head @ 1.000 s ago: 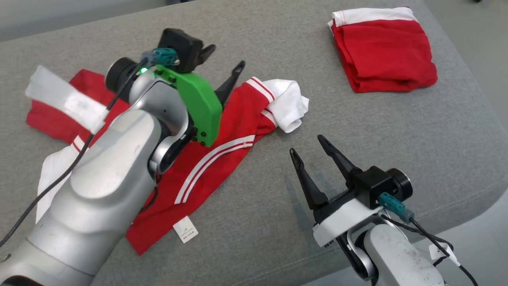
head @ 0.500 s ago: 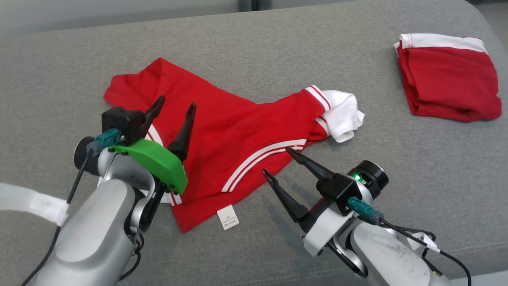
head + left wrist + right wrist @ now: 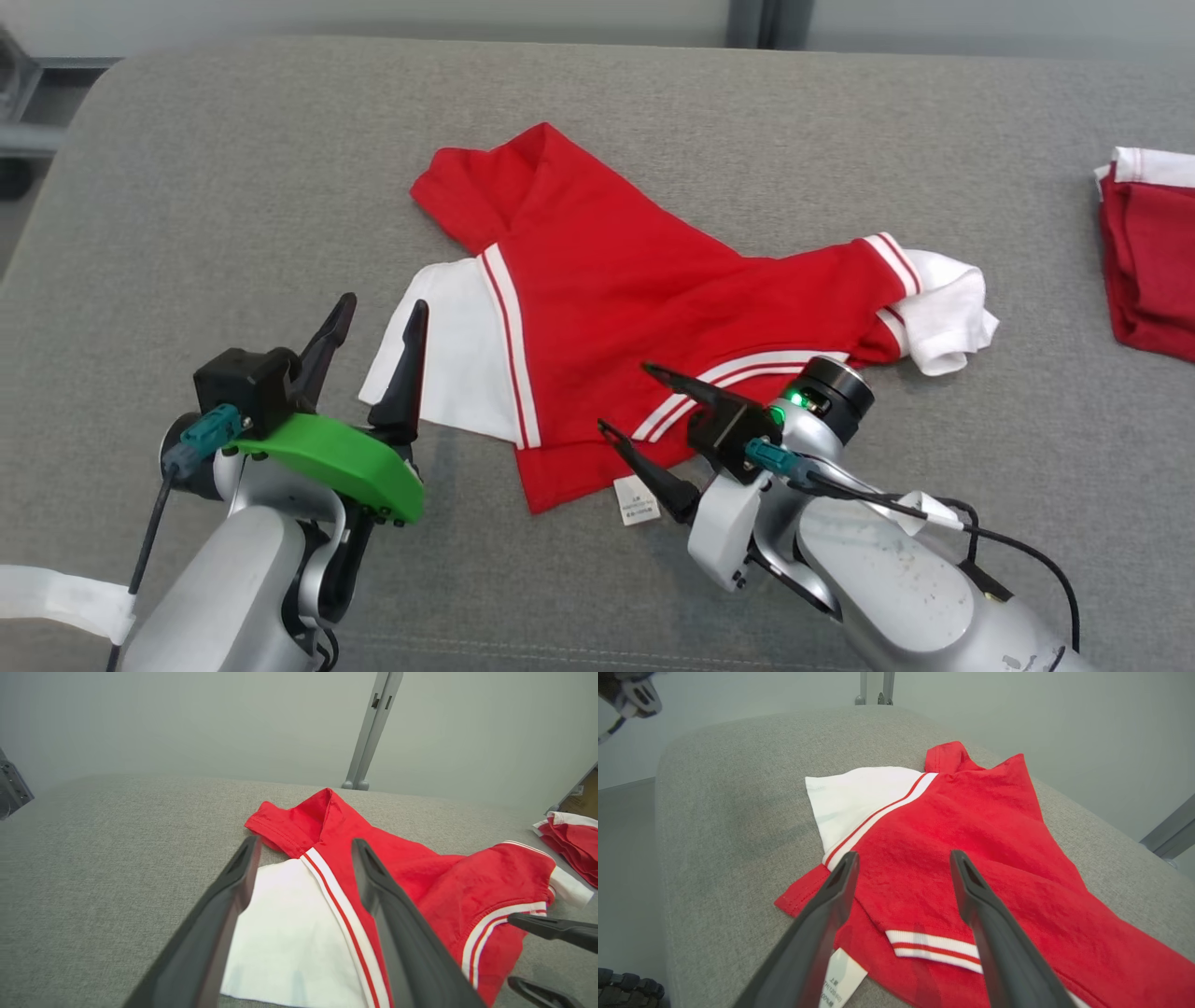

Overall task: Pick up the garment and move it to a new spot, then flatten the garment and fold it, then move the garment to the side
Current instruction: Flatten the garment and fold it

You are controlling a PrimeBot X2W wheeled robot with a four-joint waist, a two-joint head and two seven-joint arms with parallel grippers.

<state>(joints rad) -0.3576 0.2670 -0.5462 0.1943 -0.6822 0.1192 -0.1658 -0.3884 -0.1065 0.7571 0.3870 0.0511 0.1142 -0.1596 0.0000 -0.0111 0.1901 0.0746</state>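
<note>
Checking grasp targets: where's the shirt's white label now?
Head view, lower middle: the label lies on the cushion at the red shirt's near hem, beside the right gripper.

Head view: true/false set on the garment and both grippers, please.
1. The red and white garment lies unfolded on the grey cushion. True.
2. The left gripper is shut on the garment. False: it is open and holds nothing.
3. The right gripper is open, near the garment's white label. True.
4. A folded red garment lies at the head view's left edge. False: it lies at the right edge.
</note>
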